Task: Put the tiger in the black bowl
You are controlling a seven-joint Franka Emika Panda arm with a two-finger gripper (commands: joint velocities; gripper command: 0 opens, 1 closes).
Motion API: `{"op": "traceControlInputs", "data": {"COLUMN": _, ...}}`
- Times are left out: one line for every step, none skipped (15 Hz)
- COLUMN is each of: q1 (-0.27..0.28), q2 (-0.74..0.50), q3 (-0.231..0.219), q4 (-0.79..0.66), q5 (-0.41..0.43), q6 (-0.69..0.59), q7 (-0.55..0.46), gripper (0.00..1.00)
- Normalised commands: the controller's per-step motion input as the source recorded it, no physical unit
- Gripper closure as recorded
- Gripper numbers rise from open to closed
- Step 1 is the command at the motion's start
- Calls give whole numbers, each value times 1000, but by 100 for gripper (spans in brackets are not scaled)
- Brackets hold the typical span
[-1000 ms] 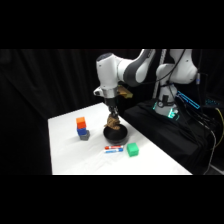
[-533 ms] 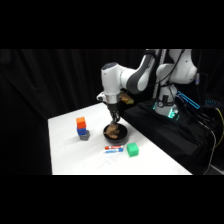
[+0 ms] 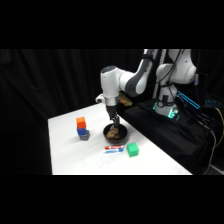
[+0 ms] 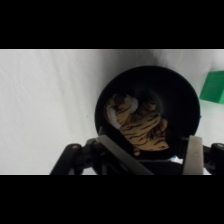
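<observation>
The white table [image 3: 65,150] carries every item. The arm's pincer [image 3: 115,121] hangs just above the black bowl [image 3: 115,133], spread wide and holding nothing. The tiger [image 4: 137,125] lies inside the bowl. A green cube [image 3: 132,149], two markers [image 3: 114,148] and stacked blocks [image 3: 82,127] sit nearby.
</observation>
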Motion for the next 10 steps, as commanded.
{"op": "traceControlInputs", "data": {"q1": 43, "q2": -388, "q3": 19, "q4": 16, "q5": -107, "q6": -486, "q7": -93, "gripper": 0}}
{"op": "traceControlInputs", "data": {"q1": 44, "q2": -482, "q3": 37, "q4": 5, "q5": -95, "q6": -587, "q7": -111, "gripper": 0}}
{"op": "traceControlInputs", "data": {"q1": 35, "q2": -527, "q3": 53, "q4": 5, "q5": -60, "q6": -641, "q7": -151, "gripper": 0}}
{"op": "traceControlInputs", "data": {"q1": 27, "q2": -539, "q3": 64, "q4": 35, "q5": -26, "q6": -671, "q7": -197, "gripper": 0}}
{"op": "traceControlInputs", "data": {"q1": 19, "q2": -557, "q3": 68, "q4": 52, "q5": 16, "q6": -687, "q7": -245, "gripper": 0}}
{"op": "traceControlInputs", "data": {"q1": 15, "q2": -535, "q3": 65, "q4": 77, "q5": 42, "q6": -653, "q7": -263, "gripper": 0}}
{"op": "traceControlInputs", "data": {"q1": 4, "q2": -541, "q3": 48, "q4": 78, "q5": 109, "q6": -596, "q7": -317, "gripper": 0}}
{"op": "traceControlInputs", "data": {"q1": -5, "q2": -472, "q3": 23, "q4": 101, "q5": 163, "q6": -470, "q7": -344, "gripper": 0}}
{"op": "traceControlInputs", "data": {"q1": -5, "q2": -380, "q3": 3, "q4": 129, "q5": 196, "q6": -354, "q7": -372, "gripper": 0}}
{"op": "traceControlInputs", "data": {"q1": 3, "q2": -287, "q3": 2, "q4": 157, "q5": 240, "q6": -216, "q7": -240, "gripper": 0}}
